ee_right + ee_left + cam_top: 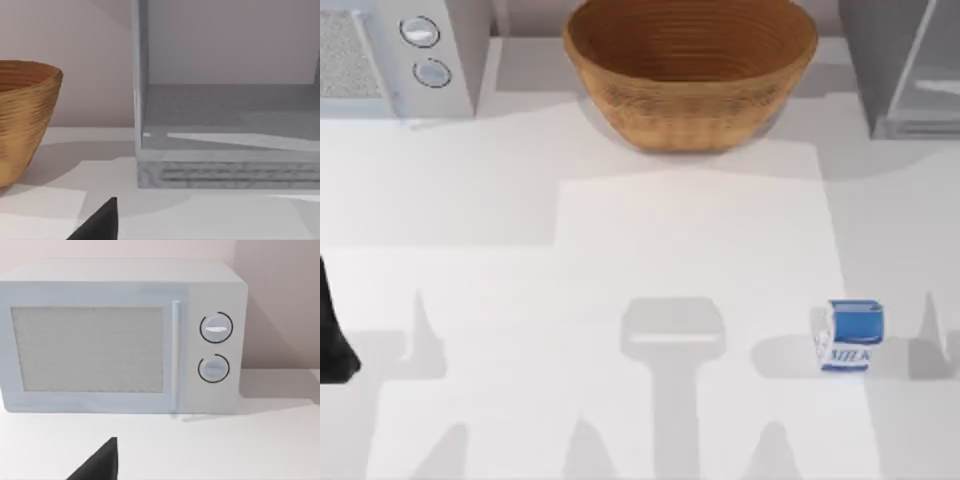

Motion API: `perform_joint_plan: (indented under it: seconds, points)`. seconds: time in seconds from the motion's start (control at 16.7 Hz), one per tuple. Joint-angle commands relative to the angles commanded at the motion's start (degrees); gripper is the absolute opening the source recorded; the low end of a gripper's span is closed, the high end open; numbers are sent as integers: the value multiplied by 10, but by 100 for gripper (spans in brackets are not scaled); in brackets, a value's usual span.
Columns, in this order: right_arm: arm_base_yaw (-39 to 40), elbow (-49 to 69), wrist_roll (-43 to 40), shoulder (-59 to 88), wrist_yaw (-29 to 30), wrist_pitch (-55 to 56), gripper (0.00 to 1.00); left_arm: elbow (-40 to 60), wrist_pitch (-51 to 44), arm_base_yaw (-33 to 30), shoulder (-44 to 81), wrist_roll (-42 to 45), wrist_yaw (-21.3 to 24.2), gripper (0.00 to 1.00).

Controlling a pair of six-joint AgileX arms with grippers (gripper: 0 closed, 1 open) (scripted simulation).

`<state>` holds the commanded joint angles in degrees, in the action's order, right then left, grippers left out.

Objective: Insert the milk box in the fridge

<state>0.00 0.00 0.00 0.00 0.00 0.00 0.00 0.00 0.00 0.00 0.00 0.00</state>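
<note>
Near the table's front right edge the milk box (848,336) stands ungripped, so the right arm should descend squarely over it, though neither gripper's jaw state can be told, before carrying it to the fridge (905,65) at the back right corner.

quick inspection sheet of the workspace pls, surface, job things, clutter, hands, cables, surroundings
surface: white table, crossed by grey shadows.
job's things: milk box stands upright near the table's front right, untouched. fridge at the back right; the right wrist view looks into its open grey interior.
clutter: wicker basket at the back centre; microwave with two dials at the back left.
hands: a dark part of the left arm sits at the table's left edge; a dark tip shows low in each wrist view, finger state unclear; nothing held.
cables: nothing seen.
surroundings: plain pale wall behind the appliances.
</note>
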Motion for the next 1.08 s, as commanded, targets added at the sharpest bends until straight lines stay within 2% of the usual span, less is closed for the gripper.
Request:
perform_joint_plan:
  seconds: [0.24, 0.48, 0.72, 1.08]
  points:
    - [8, 2, 4, 16, 8, 14, 100, 0, 0, 0, 0, 0, 0, 100]
    - [54, 11, 25, 111, 57, 95, 100, 0, 0, 0, 0, 0, 0, 100]
    - [134, 23, 56, 275, 137, 230, 100, 0, 0, 0, 0, 0, 0, 100]
    - [286, 41, 107, 606, 282, 485, 100, 0, 0, 0, 0, 0, 0, 100]
